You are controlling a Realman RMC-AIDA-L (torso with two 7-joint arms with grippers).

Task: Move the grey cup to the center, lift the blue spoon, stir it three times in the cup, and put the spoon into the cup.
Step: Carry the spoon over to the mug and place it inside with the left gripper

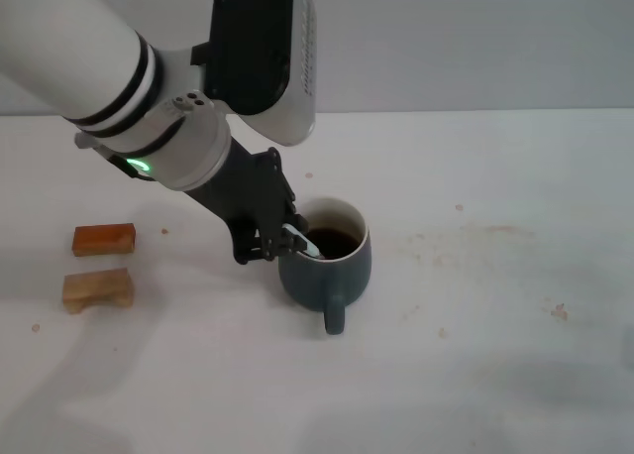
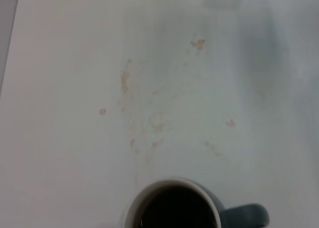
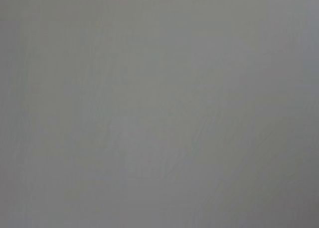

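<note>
White tabletop fills the room's foreground, faintly stained with brownish specks, with a pale grey wall behind it. Near the middle of the table stands the grey cup, a rounded slate mug with a white inner wall and dark brown liquid inside; its handle points to about 6 o'clock, toward the robot.

Reaching in from 10 o'clock, the left arm slants down so that the left gripper sits right at the cup's rim on its 9 o'clock side. The dark fingers are narrowly closed around the pale handle of the blue spoon. The spoon's long axis tilts from the gripper down toward 4 o'clock, and its lower end dips into the liquid, so the bowl is hidden.

The left wrist camera looks down on the cup's rim and handle but shows no fingers or spoon.

Two small wooden blocks lie well apart from the cup, off at 9 o'clock.

The right gripper is nowhere in sight; its wrist camera shows only blank grey.

Stirring seems to be in hand or just finishing. Since the spoon already rests inside the cup, slanting down from the grip, letting go looks like what remains.
</note>
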